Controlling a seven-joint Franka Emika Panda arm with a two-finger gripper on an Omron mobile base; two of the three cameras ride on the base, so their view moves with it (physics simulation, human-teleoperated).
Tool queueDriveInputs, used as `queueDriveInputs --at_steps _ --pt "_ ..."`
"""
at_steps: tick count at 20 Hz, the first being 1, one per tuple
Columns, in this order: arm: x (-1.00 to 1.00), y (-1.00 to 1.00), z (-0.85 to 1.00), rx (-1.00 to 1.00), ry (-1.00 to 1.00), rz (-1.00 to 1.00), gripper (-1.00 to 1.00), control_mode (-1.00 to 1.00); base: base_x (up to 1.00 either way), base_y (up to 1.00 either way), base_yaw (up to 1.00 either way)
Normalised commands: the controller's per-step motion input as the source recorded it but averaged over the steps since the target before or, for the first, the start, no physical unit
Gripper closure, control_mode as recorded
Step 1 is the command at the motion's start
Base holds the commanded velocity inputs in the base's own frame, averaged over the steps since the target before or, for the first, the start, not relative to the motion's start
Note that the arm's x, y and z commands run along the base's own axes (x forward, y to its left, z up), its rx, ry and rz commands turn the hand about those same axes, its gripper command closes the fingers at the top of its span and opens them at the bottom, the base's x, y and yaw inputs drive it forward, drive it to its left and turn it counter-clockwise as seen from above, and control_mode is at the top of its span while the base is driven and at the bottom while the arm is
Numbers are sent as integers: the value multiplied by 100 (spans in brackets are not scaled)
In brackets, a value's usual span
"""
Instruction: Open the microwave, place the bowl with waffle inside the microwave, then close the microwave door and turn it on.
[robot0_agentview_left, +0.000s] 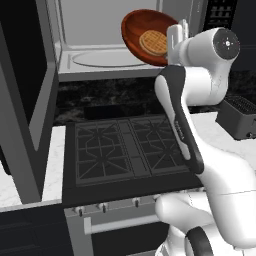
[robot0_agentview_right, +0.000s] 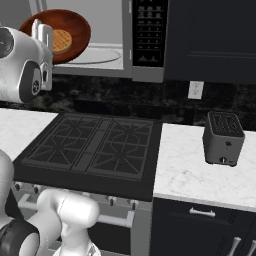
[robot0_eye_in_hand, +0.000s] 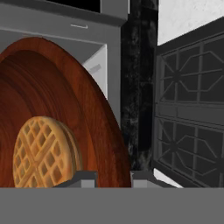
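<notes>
The microwave (robot0_agentview_left: 95, 27) hangs above the stove with its light grey cavity and round turntable (robot0_agentview_left: 102, 58) exposed. The microwave door (robot0_agentview_left: 30, 95) stands swung wide to the left. The reddish-brown bowl (robot0_agentview_left: 136, 27) hovers tilted steeply in front of the opening's right side, above the turntable level. The waffle (robot0_agentview_left: 153, 42) rests against the bowl's lower inner face. My gripper (robot0_agentview_left: 177, 36) is shut on the bowl's right rim. From the right, the bowl (robot0_agentview_right: 75, 25), waffle (robot0_agentview_right: 61, 41) and gripper (robot0_agentview_right: 42, 31) sit left of the button panel (robot0_agentview_right: 148, 35). Close up, the gripper (robot0_eye_in_hand: 113, 177) pinches the bowl (robot0_eye_in_hand: 65, 96) beside the waffle (robot0_eye_in_hand: 41, 153).
A black gas cooktop (robot0_agentview_left: 125, 150) lies directly below the microwave, with oven knobs and a bar handle on its front. A dark toaster (robot0_agentview_right: 223, 137) stands on the white counter (robot0_agentview_right: 190, 177) to the right. The open door juts out over the left counter.
</notes>
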Motion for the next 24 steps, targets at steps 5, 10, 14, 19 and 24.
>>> queueDriveInputs --at_steps 5,10,14,19,24 --pt "63 9 -4 -1 8 0 100 -100 0 0 0" --pt "65 6 -18 -1 2 0 100 -100 0 0 0" --pt "60 5 -6 0 0 0 100 -100 0 0 0" --pt "65 9 -20 -1 0 0 100 -100 0 0 0" --pt "66 8 -26 -1 0 0 100 -100 0 0 0"
